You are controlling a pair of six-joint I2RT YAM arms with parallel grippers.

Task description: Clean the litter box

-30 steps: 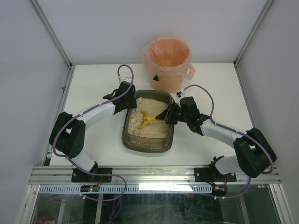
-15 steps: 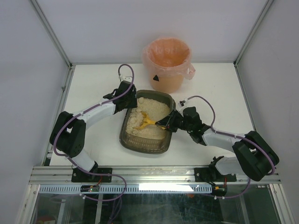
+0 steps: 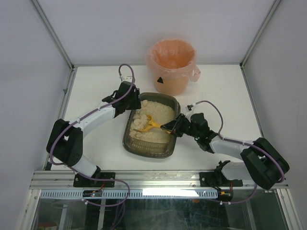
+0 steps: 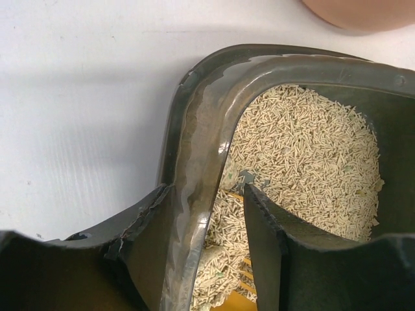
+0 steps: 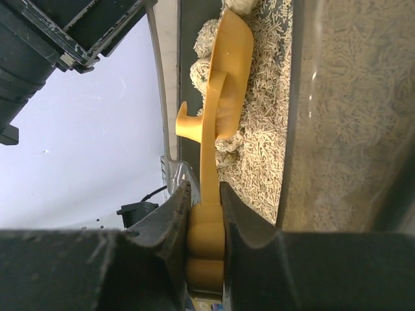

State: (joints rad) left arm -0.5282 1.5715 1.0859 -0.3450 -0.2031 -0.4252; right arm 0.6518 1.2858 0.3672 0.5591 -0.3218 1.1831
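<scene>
The litter box [image 3: 144, 150] is a dark translucent tray of beige litter in the middle of the table. My left gripper [image 3: 135, 106] straddles its back-left rim [image 4: 201, 123]. The outer finger [image 4: 139, 223] lies against the rim, the inner finger [image 4: 272, 240] stands off it over the litter, so the left gripper [image 4: 207, 189] is open. My right gripper [image 3: 173, 127] reaches in from the box's right side, shut on the handle of a yellow slotted scoop [image 3: 151, 124]. In the right wrist view the scoop [image 5: 227, 58] lies on its side in the right gripper [image 5: 206, 191], with pale clumps [image 5: 206, 71] at its blade.
A round bin with a pink liner [image 3: 171, 64] stands behind the box at the back of the table; its base shows in the left wrist view [image 4: 363, 13]. White walls and metal frame posts close the table on three sides. The left arm's wrist [image 5: 52, 39] is close above the scoop.
The left jaws have widened on the rim. The right gripper has drawn back toward the near side with the scoop. The box has shifted slightly.
</scene>
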